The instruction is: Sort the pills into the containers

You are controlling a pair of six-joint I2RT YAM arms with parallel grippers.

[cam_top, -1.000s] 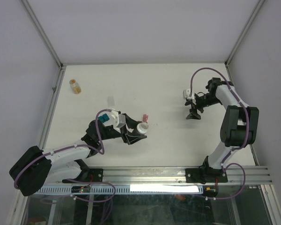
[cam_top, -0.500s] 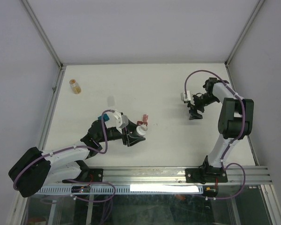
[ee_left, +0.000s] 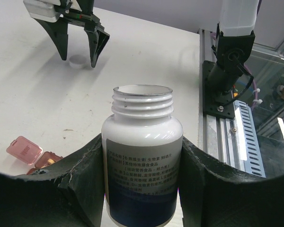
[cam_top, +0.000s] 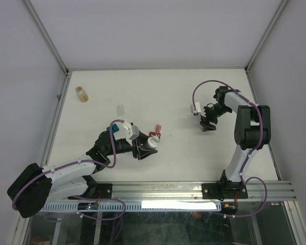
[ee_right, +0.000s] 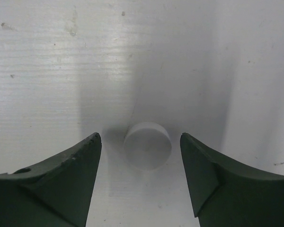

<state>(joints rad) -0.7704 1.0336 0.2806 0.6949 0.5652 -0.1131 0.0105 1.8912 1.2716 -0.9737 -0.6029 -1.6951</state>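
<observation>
My left gripper (cam_top: pixel 145 146) is shut on an uncapped white bottle (cam_top: pixel 152 141), held upright in the left wrist view (ee_left: pixel 142 179). The pinkish-red container (cam_top: pixel 156 129) lies open on the table just beyond the bottle; in the left wrist view (ee_left: pixel 26 150) it sits at the lower left, its lid raised and something orange in a compartment. A teal container (cam_top: pixel 112 129) shows beside my left wrist, partly hidden. My right gripper (cam_top: pixel 208 124) is open, its jaws to either side of a white cap (ee_right: pixel 147 145) lying on the table, not touching it.
A small amber vial (cam_top: pixel 81 94) lies at the far left of the table. The metal rail (cam_top: pixel 194 190) runs along the near edge. The right arm's base (ee_left: pixel 227 71) stands close to the right of the bottle in the left wrist view.
My right gripper has moved down and turned at the wrist, staying open. My left gripper has shifted slightly down, still holding the bottle.
</observation>
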